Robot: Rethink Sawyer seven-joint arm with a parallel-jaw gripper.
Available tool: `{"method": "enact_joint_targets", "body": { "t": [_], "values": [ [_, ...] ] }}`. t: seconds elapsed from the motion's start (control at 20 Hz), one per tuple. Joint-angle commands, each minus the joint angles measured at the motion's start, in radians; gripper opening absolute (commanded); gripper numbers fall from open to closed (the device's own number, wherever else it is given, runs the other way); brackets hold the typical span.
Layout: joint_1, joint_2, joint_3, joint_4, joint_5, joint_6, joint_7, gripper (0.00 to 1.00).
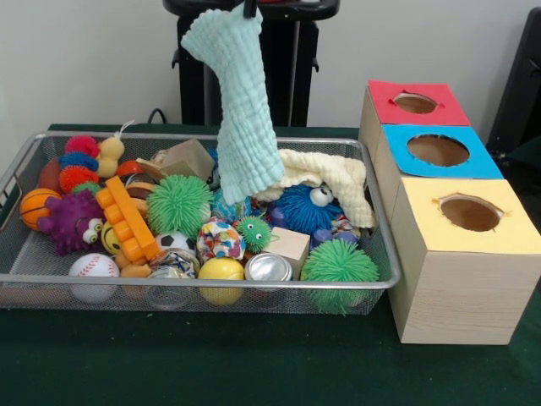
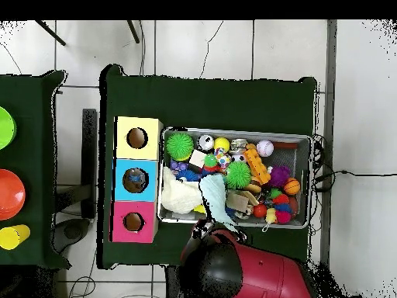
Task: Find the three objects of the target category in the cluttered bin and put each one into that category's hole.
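Green cloth covered the table (image 1: 254, 372), which carried a wire bin (image 1: 385, 279) of toys and three boxes with holes: red (image 1: 416, 103), blue (image 1: 438, 150), yellow (image 1: 470, 213). At the top edge the hand (image 1: 250, 10) pinched a mint cloth (image 1: 241, 110) by its corner, the lower end trailing on the pile beside a cream cloth (image 1: 334, 173). Judged step: lifting the cloth clear. Next, carry it over the boxes; which hole is the target cannot be told.
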Motion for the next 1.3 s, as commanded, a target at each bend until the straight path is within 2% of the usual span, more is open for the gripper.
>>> {"method": "enact_joint_targets", "body": {
  "t": [0.05, 0.45, 0.7, 1.1, 1.3],
  "values": [
    [0.015, 0.004, 0.004, 0.037, 0.038, 0.077, 0.115, 0.00],
    [0.088, 0.048, -0.006, 0.067, 0.057, -0.014, 0.205, 0.00],
    [0.107, 0.104, 0.000, 0.069, 0.081, -0.077, 0.214, 0.00],
    [0.162, 0.134, -0.039, 0.041, 0.068, -0.084, 0.233, 0.00],
    [0.193, 0.206, -0.056, 0.034, 0.054, -0.177, 0.250, 0.00]
  ]
}}
